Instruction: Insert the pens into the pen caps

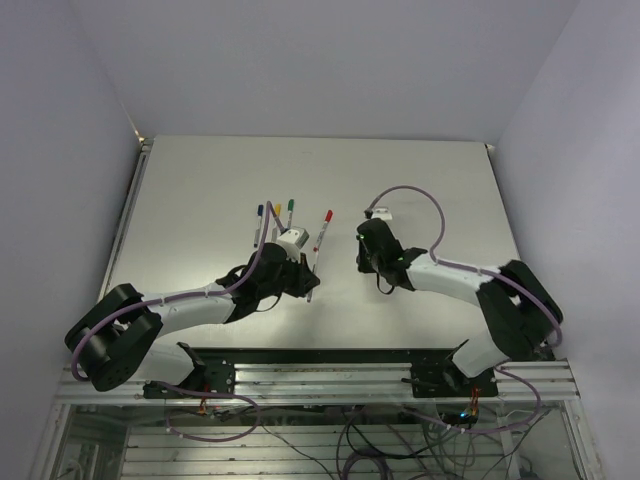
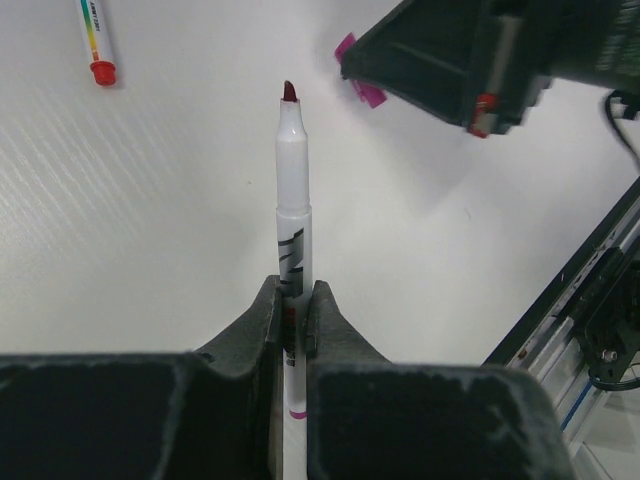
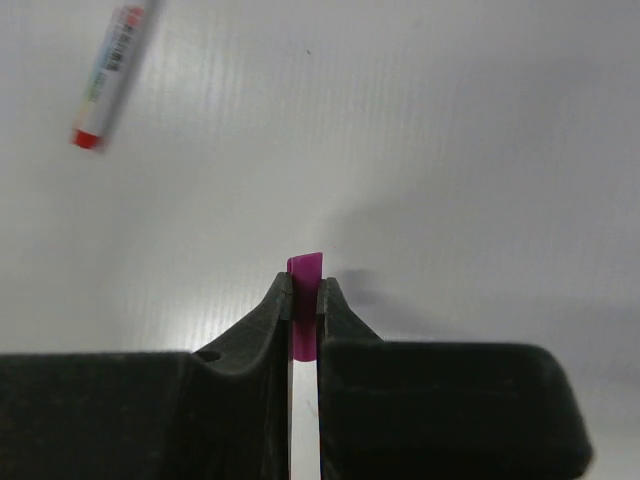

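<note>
My left gripper (image 2: 292, 300) is shut on a grey-white pen (image 2: 293, 200) with a bare dark magenta tip that points away from the camera. It is held above the table. My right gripper (image 3: 305, 295) is shut on the magenta cap (image 3: 306, 272), which sticks out between its fingertips. In the left wrist view the right gripper with that cap (image 2: 362, 92) is a short way beyond and to the right of the pen tip. In the top view the left gripper (image 1: 306, 282) and right gripper (image 1: 366, 262) face each other at mid-table.
A red-capped pen (image 1: 322, 230) lies between the grippers and behind them, and also shows in the left wrist view (image 2: 97, 40) and the right wrist view (image 3: 110, 70). Pens with blue (image 1: 258, 225), yellow (image 1: 277, 215) and green (image 1: 290, 212) ends lie behind the left gripper.
</note>
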